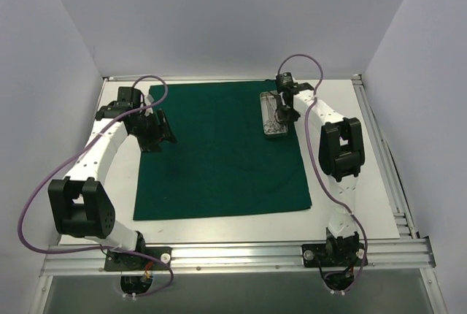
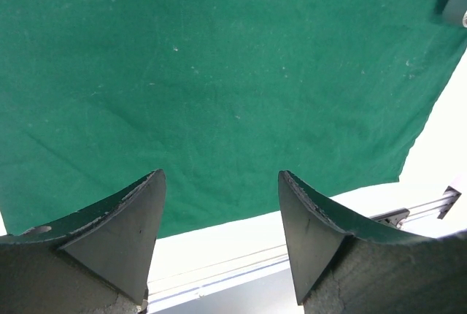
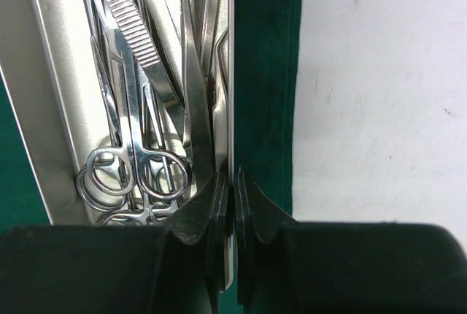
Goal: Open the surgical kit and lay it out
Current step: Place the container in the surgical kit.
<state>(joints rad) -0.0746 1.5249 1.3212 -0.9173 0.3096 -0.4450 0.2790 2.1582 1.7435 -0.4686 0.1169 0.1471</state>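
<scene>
The dark green cloth (image 1: 219, 150) lies spread flat as a large square on the table; it fills the left wrist view (image 2: 219, 73). The small silver tray (image 1: 274, 117) sits on its far right part. In the right wrist view the tray (image 3: 44, 109) holds ring-handled forceps (image 3: 131, 168) and tweezers (image 3: 128, 22). My right gripper (image 1: 286, 113) is shut on the tray's right rim (image 3: 230, 73), one finger inside, one outside (image 3: 233, 182). My left gripper (image 1: 157, 135) is open and empty above the cloth's left edge (image 2: 221, 182).
White table surface (image 1: 350, 168) shows around the cloth. An aluminium rail (image 1: 241, 255) runs along the near edge. White walls enclose the back and sides. Purple cables loop off both arms.
</scene>
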